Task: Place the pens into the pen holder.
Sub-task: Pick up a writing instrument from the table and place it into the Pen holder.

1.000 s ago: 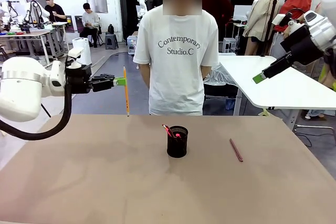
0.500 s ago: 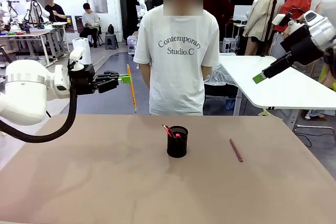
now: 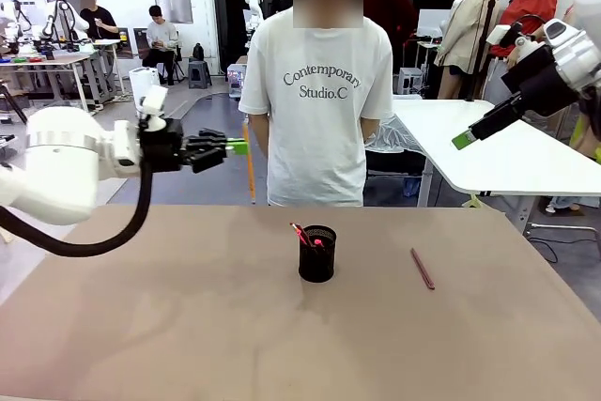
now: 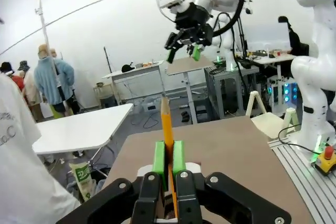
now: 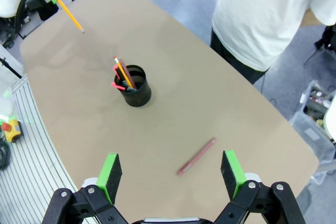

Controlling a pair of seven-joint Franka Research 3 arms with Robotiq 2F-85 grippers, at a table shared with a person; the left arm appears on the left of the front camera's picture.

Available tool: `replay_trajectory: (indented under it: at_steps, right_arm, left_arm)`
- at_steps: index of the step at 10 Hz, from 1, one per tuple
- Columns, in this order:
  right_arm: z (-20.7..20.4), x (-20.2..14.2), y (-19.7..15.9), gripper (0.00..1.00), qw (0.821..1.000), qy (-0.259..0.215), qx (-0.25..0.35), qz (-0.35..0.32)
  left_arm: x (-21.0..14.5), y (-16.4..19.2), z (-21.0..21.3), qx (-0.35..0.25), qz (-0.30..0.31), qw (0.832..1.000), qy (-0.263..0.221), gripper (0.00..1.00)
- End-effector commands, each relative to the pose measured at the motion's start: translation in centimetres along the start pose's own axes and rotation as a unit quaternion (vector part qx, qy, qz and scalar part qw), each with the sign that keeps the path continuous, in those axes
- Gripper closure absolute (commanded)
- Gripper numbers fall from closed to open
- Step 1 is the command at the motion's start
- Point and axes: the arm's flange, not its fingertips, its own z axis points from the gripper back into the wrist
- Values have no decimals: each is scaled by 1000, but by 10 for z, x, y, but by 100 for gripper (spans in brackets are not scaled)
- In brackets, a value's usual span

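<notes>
Over far-left tabletop (image 3: 141, 307), holding yellow-orange pen (image 3: 249, 172) near-upright in clamped left gripper (image 3: 239, 146) for drop into pen holder (image 3: 317, 256), with right gripper (image 3: 464, 139) spread apart.

Pens (image 3: 302, 233) in pen holder (image 3: 316, 260): lower lengths hidden behind the mesh wall. Yellow pencil (image 4: 167, 121): middle part hidden between pads of left gripper (image 4: 168, 150). Right arm (image 3: 563, 63): cut off by the picture's right edge

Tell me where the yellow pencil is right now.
In the front view, the yellow pencil hangs nearly upright, clamped in the left end effector, by the far edge of the table, left of the pen holder and the person.
</notes>
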Motion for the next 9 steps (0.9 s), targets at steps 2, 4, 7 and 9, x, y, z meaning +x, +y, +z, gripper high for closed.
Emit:
replay_trajectory:
  at_steps: [2,4,7,9]
  right_arm:
    - [0,0,-1,0,1000,-10,7,0]
    - [0,0,-1,0,1000,-10,7,0]
    - [0,0,-1,0,1000,-10,7,0]
    - [0,0,-1,0,1000,-10,7,0]
  left_arm:
    - [-6,-28,-63,-14,-77,997,-18,100]
    - [-11,-31,-94,19,-126,991,-28,100]
    - [-35,-24,-126,13,-94,995,-20,100]
    - [-48,-13,-133,6,-66,998,-21,100]
